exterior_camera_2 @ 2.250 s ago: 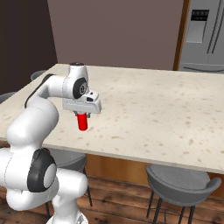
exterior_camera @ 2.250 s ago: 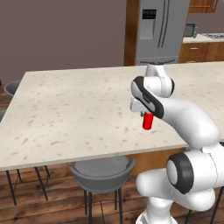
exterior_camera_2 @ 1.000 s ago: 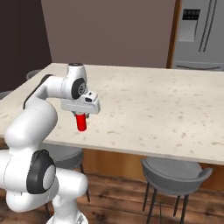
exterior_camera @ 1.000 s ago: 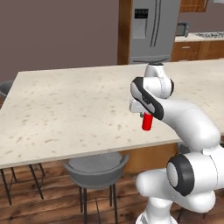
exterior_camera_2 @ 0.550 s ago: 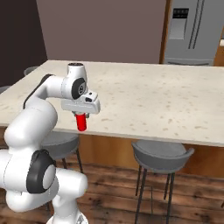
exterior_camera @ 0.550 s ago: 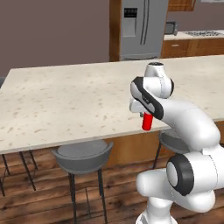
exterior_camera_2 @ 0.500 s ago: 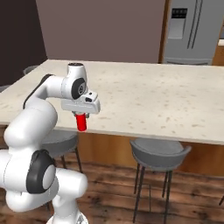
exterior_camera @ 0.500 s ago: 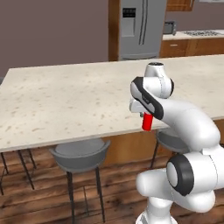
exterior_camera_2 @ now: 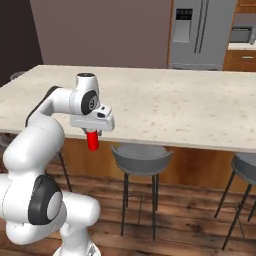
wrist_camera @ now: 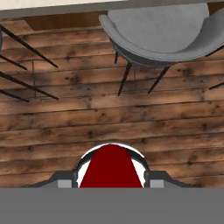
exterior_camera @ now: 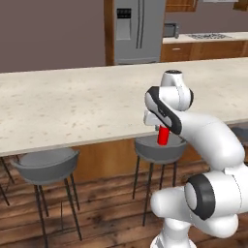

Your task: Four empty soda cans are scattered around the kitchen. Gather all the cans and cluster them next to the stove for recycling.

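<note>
- Carrying a small red cylindrical soda can (exterior_camera: 163, 136), the two-finger tool (exterior_camera_2: 92, 134) stays closed on its upper part, so the can hangs upright below the hand.
- The can sits off the pale speckled stone worktop (exterior_camera: 72, 104), in front of a grey round bar stool (exterior_camera_2: 141, 151) and above the wooden plank floor (wrist_camera: 109, 113).
- The silver-grey gas stove (exterior_camera: 208, 36) lies far behind on the back counter, well apart.
- Open floor surrounds the stools, which judging by this leaves room for driving.
</note>
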You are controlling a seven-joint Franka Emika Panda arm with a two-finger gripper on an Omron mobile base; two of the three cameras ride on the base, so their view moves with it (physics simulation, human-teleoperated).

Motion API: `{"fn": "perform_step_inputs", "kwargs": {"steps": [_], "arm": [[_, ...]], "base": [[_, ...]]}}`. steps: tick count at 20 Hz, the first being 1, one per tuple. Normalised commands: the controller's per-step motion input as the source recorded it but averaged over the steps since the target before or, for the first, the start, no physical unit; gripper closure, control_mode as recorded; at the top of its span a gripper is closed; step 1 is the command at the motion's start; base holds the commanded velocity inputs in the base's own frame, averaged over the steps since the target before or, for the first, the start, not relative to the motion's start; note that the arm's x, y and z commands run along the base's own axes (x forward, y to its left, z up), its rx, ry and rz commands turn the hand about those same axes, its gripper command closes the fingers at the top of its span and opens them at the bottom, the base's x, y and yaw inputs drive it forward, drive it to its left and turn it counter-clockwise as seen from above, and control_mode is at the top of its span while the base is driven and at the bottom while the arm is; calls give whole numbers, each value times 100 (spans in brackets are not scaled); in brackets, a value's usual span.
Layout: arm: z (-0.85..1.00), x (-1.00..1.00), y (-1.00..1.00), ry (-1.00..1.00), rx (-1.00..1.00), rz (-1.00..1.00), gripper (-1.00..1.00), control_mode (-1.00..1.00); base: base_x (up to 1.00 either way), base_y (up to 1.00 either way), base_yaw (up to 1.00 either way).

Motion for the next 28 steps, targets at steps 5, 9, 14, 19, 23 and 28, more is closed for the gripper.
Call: {"fn": "perform_step_inputs", "kwargs": {"steps": [5,9,14,19,23,28], "arm": [[0,0,0,0,0,0,100,100],[0,0,0,0,0,0,100,100],[0,0,0,0,0,0,100,100],[0,0,0,0,0,0,100,100],[0,0,0,0,0,0,100,100],[0,0,0,0,0,0,100,100]], "base": [[-10,-93,0],[-1,-95,0],[0,-92,0],[0,-90,0],[-2,-89,1],[-6,-88,2]]}}
